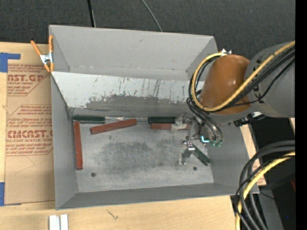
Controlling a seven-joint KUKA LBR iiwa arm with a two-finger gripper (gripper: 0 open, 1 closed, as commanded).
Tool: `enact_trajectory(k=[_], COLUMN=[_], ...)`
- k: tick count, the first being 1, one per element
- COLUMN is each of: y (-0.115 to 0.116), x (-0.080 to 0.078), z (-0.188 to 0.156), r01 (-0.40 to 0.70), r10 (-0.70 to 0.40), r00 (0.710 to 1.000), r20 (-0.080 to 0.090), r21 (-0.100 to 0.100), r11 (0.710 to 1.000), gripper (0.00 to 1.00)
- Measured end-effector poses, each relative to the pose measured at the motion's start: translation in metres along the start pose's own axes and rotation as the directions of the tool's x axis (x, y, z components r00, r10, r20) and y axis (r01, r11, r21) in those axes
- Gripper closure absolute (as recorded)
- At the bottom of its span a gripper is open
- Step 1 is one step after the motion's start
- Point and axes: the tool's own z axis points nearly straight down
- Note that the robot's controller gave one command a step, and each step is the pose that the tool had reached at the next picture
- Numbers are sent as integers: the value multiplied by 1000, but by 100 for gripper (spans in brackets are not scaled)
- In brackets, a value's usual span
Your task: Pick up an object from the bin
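1. Bin (144, 189): grey metal, with sloped walls and a scuffed floor. The front wall is nearest the camera.

2. Gripper (187, 156): positioned low over the right part of the floor, toward the front. The arm enters from the right. Its wrist carries an orange cover (225, 83) and looped yellow-and-black cables (193, 87). How far the gripper is open cannot be told.

3. Nearest thing: a short dark green stick (203, 159). It lies tilted on the floor, just beside the gripper tip on its right side. Whether the gripper grips it cannot be told.

4. Left side of the floor: a red-brown stick (78, 146) lies lengthwise against the foot of the left wall, well apart from the gripper.

5. Rear of the floor:
   - a second red-brown stick (113, 126), slightly tilted, near the back wall;
   - a long dark green stick (88, 119), lying along the foot of the back wall, just behind and to the left of the second red-brown stick;
   - a dark green stick with a red-brown one just in front of it, also at the foot of the back wall, to the left of the wrist.

6. The back wall above these things shows dark scrape marks.
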Motion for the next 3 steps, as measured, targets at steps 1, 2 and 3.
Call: enact_trajectory(k=[1, 2, 3], y=[0, -47, -63], x=[-2, -6, -7], z=[-4, 23, 32], r01=[0, 27, 28], r10=[0, -26, -28], r00=[1000, 1000, 1000], r20=[7, 11, 11], r21=[1, -1, 1], r11=[1000, 1000, 1000], gripper=[0, 0, 0])
